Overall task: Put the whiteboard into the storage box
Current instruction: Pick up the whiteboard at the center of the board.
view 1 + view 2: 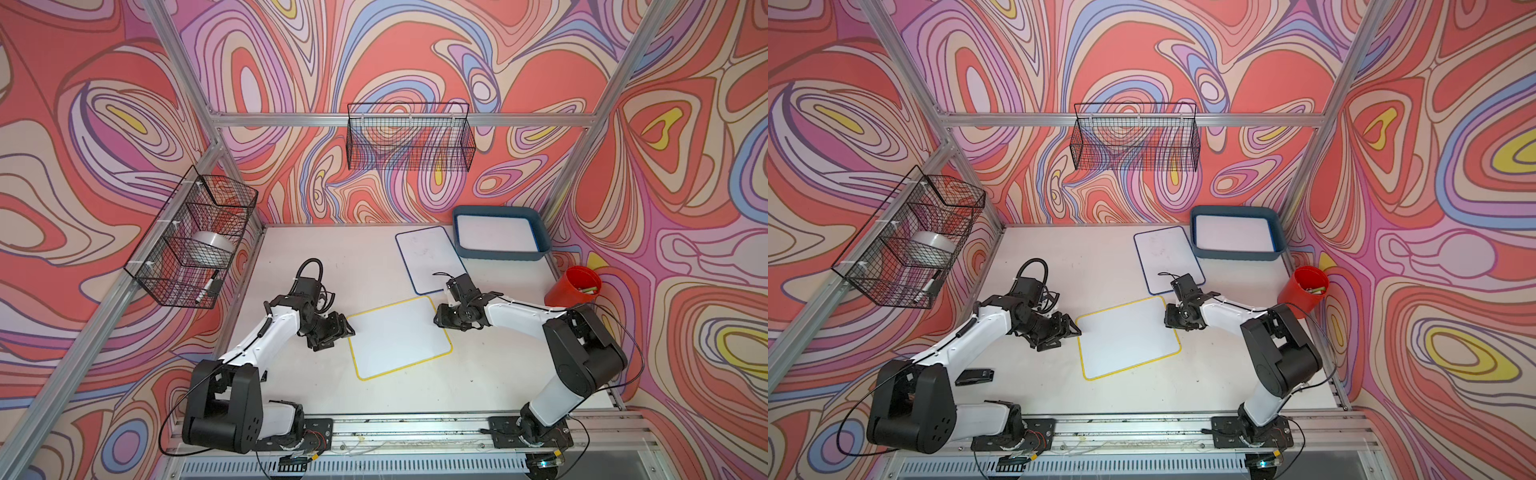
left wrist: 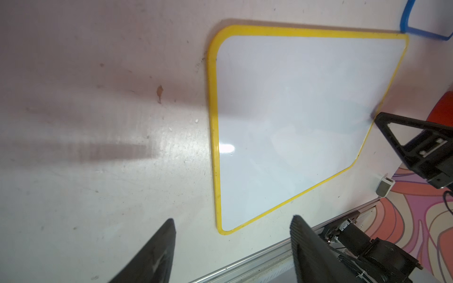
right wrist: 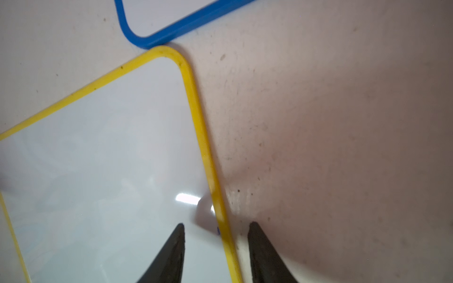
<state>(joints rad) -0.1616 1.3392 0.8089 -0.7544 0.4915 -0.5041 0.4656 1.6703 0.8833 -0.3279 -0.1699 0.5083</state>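
Note:
A yellow-framed whiteboard point(image 1: 399, 336) point(image 1: 1128, 336) lies flat mid-table. Behind it rests a blue-framed whiteboard point(image 1: 430, 259) point(image 3: 186, 23), their corners nearly touching. The teal storage box point(image 1: 498, 210) point(image 1: 1235, 209) stands at the back right with a white board lying inside it. My left gripper point(image 1: 347, 332) point(image 2: 232, 220) is open, just off the yellow board's left edge, holding nothing. My right gripper point(image 1: 441, 320) point(image 3: 217, 224) is open and straddles the yellow board's right edge, one finger over the white face and one over the table.
A red bucket point(image 1: 575, 286) stands at the right edge. Black wire baskets hang on the back wall point(image 1: 409, 137) and the left wall point(image 1: 195, 237); the left basket holds a tape roll and a marker. A small black object point(image 1: 974, 376) lies by the left arm.

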